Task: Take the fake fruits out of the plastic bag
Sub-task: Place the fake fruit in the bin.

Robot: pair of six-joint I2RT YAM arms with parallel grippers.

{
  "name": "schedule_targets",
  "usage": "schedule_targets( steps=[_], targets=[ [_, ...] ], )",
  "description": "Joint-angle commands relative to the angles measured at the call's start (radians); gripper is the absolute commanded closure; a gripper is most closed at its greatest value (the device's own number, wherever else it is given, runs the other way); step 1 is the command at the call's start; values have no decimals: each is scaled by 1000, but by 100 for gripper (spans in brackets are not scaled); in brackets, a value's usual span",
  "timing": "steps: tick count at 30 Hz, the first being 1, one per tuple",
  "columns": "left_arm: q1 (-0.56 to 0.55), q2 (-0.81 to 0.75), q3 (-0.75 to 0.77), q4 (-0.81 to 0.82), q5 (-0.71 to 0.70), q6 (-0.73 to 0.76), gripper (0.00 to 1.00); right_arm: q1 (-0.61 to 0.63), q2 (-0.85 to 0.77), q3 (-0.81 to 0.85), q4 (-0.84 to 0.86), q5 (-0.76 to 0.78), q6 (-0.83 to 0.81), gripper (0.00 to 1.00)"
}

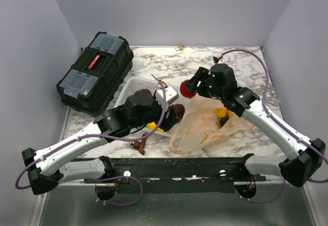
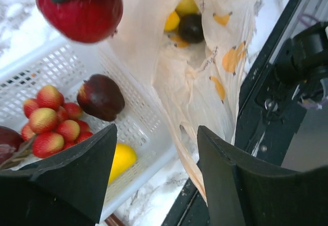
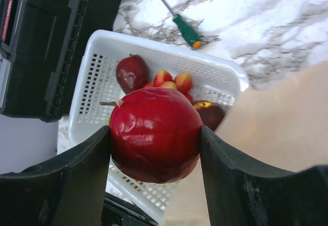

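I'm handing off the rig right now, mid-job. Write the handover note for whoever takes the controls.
Left end effector: open, empty, over the edge of the white basket, beside the plastic bag.
Right end effector: shut on a red fruit, held up by the basket.
Done: dark red fruit, red-yellow cluster and a yellow fruit lie in the basket.
To do: release the red fruit into the basket; yellow fruits and a dark one remain in the bag.

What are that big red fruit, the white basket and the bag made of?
The red fruit is probably hard plastic: glossy, with sharp highlights and faint dents. The white basket looks like moulded plastic, fairly matte, its walls a grid of holes. The bag seems to be thin translucent plastic film, creased and letting light through.
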Motion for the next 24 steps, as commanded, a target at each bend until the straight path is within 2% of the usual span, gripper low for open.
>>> schedule_targets(
  steps=[1,7,12,17,24],
  targets=[
    [24,-149,-74,107,-86,40,34,40,121,65,159,-82,35,83],
    [37,-326,-161,211,-181,68,31,121,312,168,252,-98,50,84],
    [40,-446,-224,287,-224,91,30,204,502,310,266,-105,44,84],
    [42,-516,-256,320,-280,110,29,269,657,460,267,-107,23,84],
    [45,-560,-274,341,-311,120,28,301,843,602,241,-151,18,82]
  ],
)
